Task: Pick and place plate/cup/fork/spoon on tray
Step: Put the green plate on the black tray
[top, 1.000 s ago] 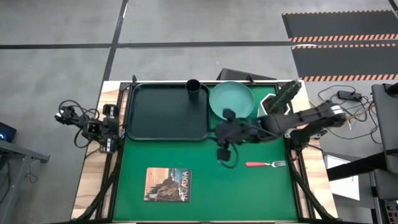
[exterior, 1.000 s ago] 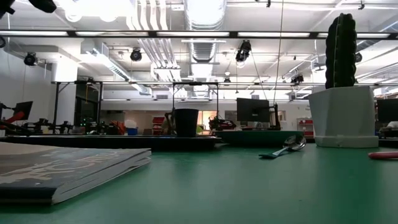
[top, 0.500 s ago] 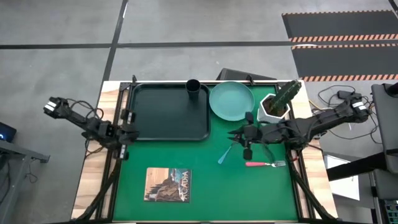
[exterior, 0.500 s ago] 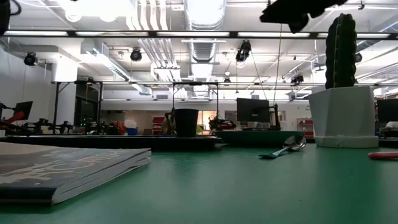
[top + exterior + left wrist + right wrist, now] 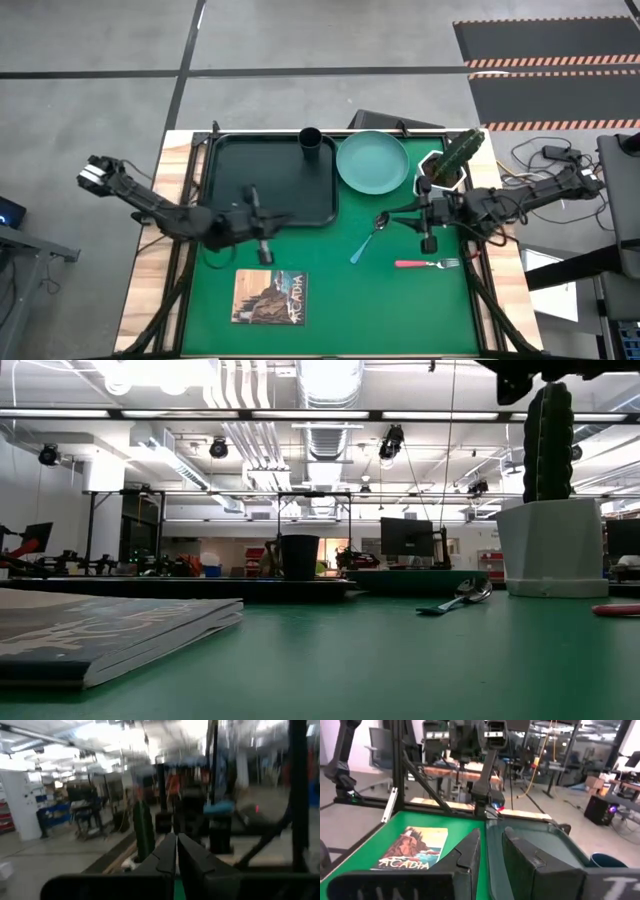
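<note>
The black tray [image 5: 232, 180] lies at the far left with the dark cup [image 5: 310, 140] standing in its far right corner. The teal plate [image 5: 373, 161] rests on the green mat beside the tray. The blue-handled spoon [image 5: 365, 240] and the red-handled fork [image 5: 425, 264] lie flat on the mat. My right gripper [image 5: 392, 212] hovers high just right of the spoon's bowl, open by a narrow gap [image 5: 492, 845] with nothing in it. My left gripper [image 5: 285, 217] is shut [image 5: 176, 851] and empty above the tray's near rim.
A white pot with a cactus [image 5: 445, 165] stands right of the plate, close to my right arm. A book [image 5: 270, 297] lies on the mat near the front edge. Bare green mat [image 5: 340, 310] stretches between the book and the fork.
My left gripper has swung up from the table's left edge and out toward the right, ending over the tray's near rim. My right gripper has drawn back from the middle toward the table's right edge. The spoon, fork, plate and cup have stayed put.
</note>
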{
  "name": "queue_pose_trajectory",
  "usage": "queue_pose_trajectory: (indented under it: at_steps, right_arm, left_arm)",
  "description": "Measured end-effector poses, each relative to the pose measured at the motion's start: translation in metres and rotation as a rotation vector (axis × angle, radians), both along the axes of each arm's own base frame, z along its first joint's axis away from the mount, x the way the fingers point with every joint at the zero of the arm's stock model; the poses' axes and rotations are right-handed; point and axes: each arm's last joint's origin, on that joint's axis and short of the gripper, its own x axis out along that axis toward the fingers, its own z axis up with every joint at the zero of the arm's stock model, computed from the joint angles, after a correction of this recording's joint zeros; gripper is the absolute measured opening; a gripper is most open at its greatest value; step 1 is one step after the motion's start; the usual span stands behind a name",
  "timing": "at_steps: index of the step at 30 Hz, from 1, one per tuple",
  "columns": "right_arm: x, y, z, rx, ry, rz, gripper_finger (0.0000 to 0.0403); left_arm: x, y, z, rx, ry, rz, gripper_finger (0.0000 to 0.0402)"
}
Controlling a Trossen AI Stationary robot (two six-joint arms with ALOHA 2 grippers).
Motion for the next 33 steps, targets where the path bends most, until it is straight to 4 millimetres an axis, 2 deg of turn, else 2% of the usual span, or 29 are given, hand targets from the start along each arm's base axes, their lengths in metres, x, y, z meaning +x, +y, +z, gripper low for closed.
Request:
queue_pose_trajectory:
  at_steps: [5,12,21,26,33]
  right_arm:
    - [-0.012,-0.003,0.000,-0.023,-0.044,0.001,0.0071]
    - [-0.046,-0.009,0.018,0.011,-0.212,0.104,0.0069]
    - [-0.065,-0.015,0.009,0.018,-0.279,0.099,0.0063]
    - [-0.078,-0.018,0.008,0.030,-0.317,0.099,0.0064]
    - [-0.085,-0.020,0.003,0.050,-0.303,0.102,0.0063]
  left_arm:
    - [0.031,-0.003,0.014,0.042,0.100,0.039,0.0000]
    - [0.071,0.006,0.017,0.082,0.244,0.110,0.0000]
    - [0.114,0.040,-0.003,0.108,0.408,0.208,0.0000]
    - [0.136,0.063,-0.017,0.104,0.482,0.107,0.0000]
    - [0.166,0.097,-0.037,0.065,0.651,0.018,0.0000]
